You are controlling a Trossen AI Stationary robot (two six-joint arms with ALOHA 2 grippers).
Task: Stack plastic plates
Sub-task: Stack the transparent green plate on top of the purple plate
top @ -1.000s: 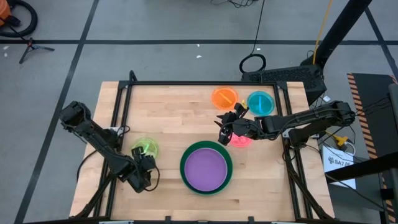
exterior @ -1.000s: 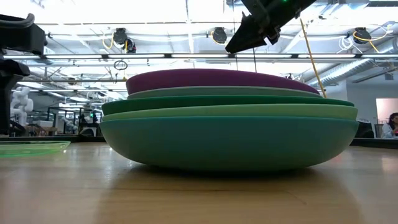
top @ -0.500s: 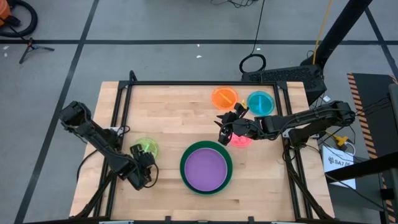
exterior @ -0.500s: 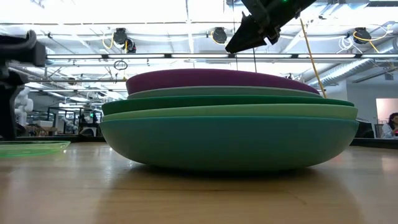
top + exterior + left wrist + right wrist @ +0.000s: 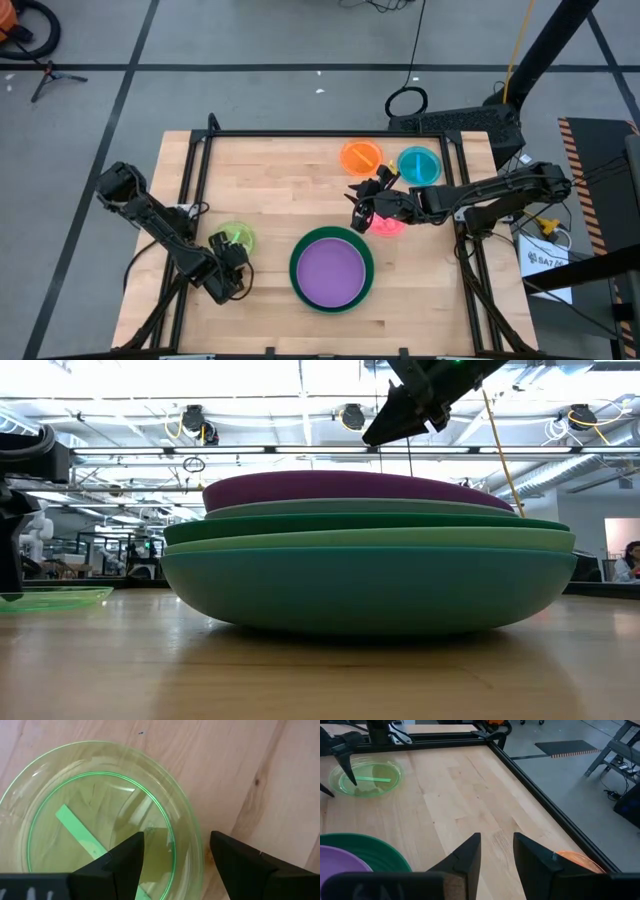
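Yellow-green plate [image 5: 235,238], lying flat on the table [image 5: 280,180] near its left side, well apart from the stack [image 5: 332,270] of larger plates topped by the purple plate [image 5: 331,271] at front centre. Closest by far to the left gripper [image 5: 228,275], poised just above the plate's near rim, fingers [image 5: 122,862] spread wide and empty, one over the plate's inside, the other outside the rim, so straddling the edge; contact hard to judge. Round, so no long axis to mind; likely next, a pinch on the rim. Right gripper [image 5: 362,212] raised over the pink plate [image 5: 388,226], partly open, holding nothing. Orange plate [image 5: 361,156] and teal plate [image 5: 419,165] loose at the back right.
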